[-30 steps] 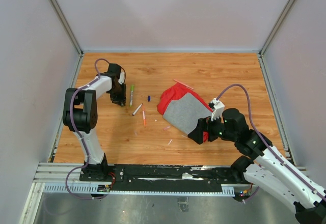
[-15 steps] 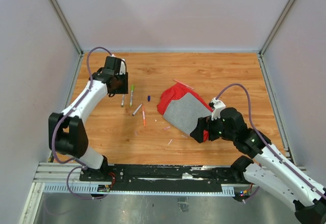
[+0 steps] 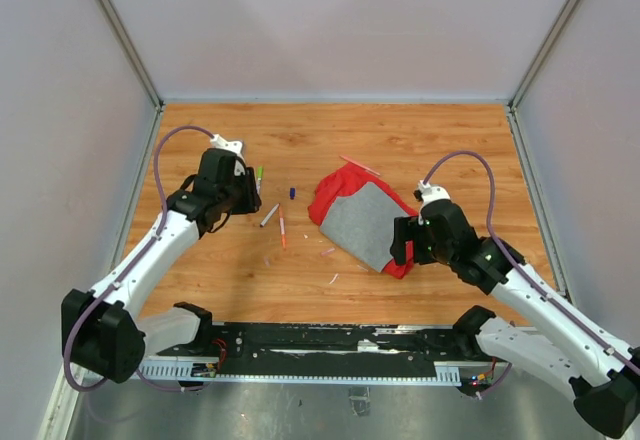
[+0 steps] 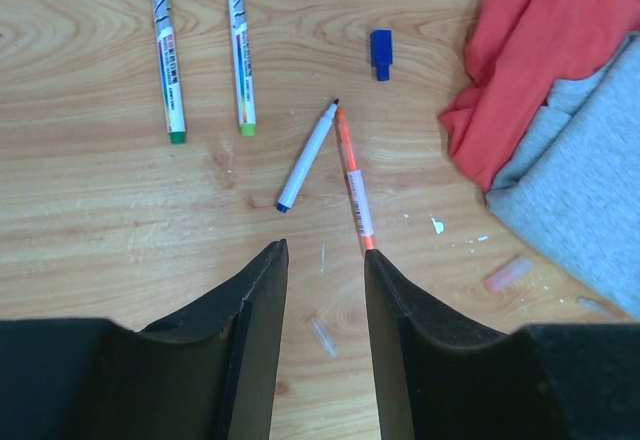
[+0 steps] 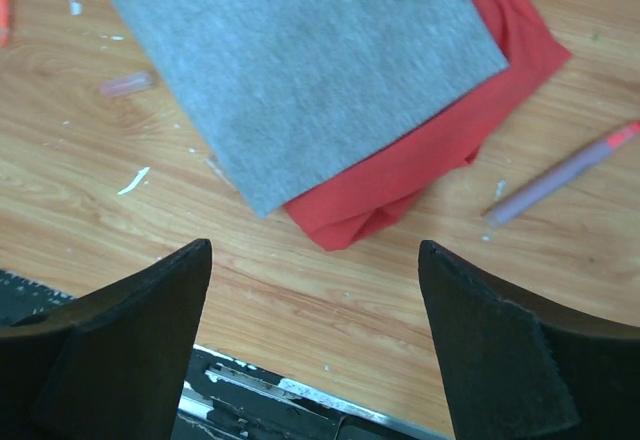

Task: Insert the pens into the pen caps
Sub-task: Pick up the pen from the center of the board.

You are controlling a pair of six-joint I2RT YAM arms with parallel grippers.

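Wood-grain counter (image 4: 90,210) carries all the task items, and the two green pens are already capped.

**Tool state.** The left tool (image 4: 322,250) hangs above the counter with its fingers a narrow gap apart and nothing between them. The right tool (image 5: 315,247) is spread wide and empty, over the near edge of the red-and-grey cloth (image 5: 300,70).

**Item positions.**
- Just ahead of the left tool lie the blue-ended pen (image 4: 307,157) and the orange pen (image 4: 353,180). Their writing tips all but meet and their barrels splay apart toward the tool.
- The dark green pen (image 4: 165,55) and the light green pen (image 4: 238,50) lie side by side further out to the left.
- The blue cap (image 4: 380,53) sits alone beyond the pen tips.
- A pink cap (image 4: 508,274) lies near the cloth edge.
- A purple-barrelled pen (image 5: 560,175) rests just to the right of the cloth, seen from the right wrist.

**Step in hand (judged).** The right tool picks up one pen, probably the purple-barrelled one.

**Procedure.**
1. Keep the fingers wide while descending.
2. Turn the wrist so the fingers cross the barrel squarely.
3. Grip at mid-barrel.
4. Leave the writing tip exposed.

**Caution.** A grip too near the cloth risks catching the fabric.
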